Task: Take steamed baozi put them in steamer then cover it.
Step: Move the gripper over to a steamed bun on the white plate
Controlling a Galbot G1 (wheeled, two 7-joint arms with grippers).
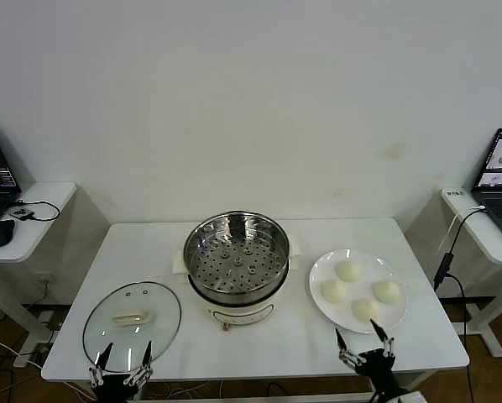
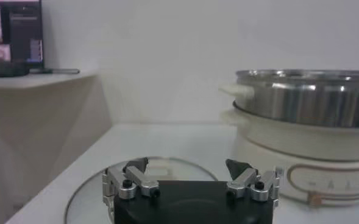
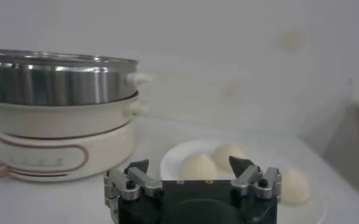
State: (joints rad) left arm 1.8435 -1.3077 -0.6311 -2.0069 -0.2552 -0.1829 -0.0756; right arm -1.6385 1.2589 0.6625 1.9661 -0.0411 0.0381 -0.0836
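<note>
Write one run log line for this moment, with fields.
stage: start | left gripper: open, near lid | right gripper: open, near plate | steamed baozi: four on plate | steamer: empty, uncovered

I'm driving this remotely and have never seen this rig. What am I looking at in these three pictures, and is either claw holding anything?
The wide picture comes from the robot's head, looking down at a white table. The other two come from cameras on each wrist. The left gripper sits at the near edge by the round glass lid with a cream handle. The right gripper sits near the flat white plate carrying four cream-white round buns. Between them stands the shiny steel steamer basket on a white pot base, with nothing in it. Both grippers are open and hold nothing.
</note>
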